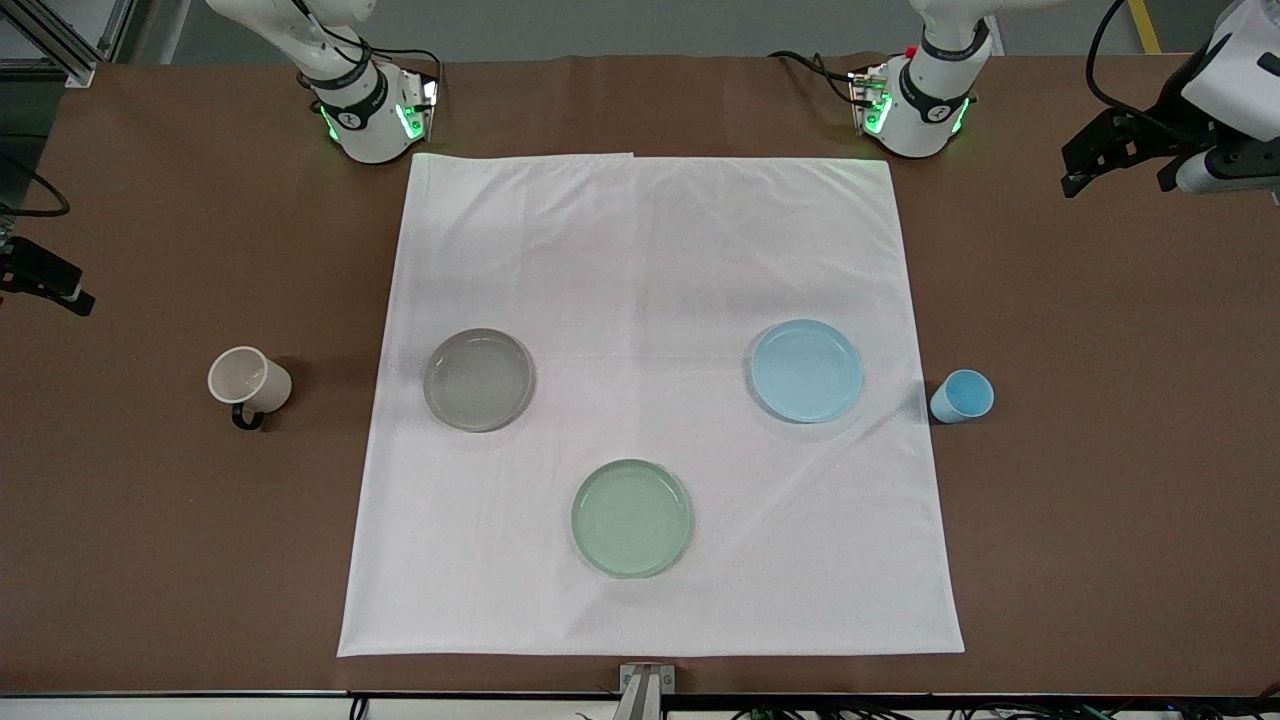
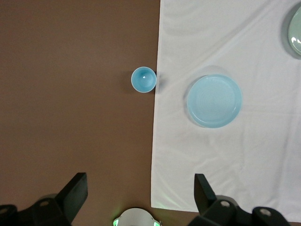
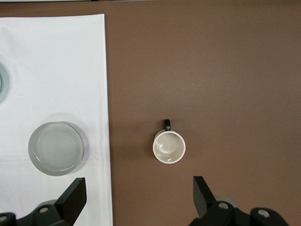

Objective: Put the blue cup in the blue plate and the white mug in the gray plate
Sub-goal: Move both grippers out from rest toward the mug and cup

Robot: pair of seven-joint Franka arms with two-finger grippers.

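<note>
The blue cup (image 1: pixel 962 396) stands upright on the bare brown table just off the cloth's edge, beside the blue plate (image 1: pixel 806 370); both show in the left wrist view, the cup (image 2: pixel 143 79) and the plate (image 2: pixel 214 100). The white mug (image 1: pixel 248 380) stands upright on the bare table at the right arm's end, beside the gray plate (image 1: pixel 478 379); in the right wrist view the mug (image 3: pixel 169 146) and plate (image 3: pixel 55 148) lie below. My left gripper (image 2: pixel 139 195) is open and empty, high over the table's left-arm end (image 1: pixel 1085 165). My right gripper (image 3: pixel 138 197) is open and empty, high over the right-arm end (image 1: pixel 50 280).
A white cloth (image 1: pixel 650 250) covers the table's middle and carries all three plates. A pale green plate (image 1: pixel 631 517) lies on it nearest the front camera. The arm bases stand along the table's edge farthest from that camera.
</note>
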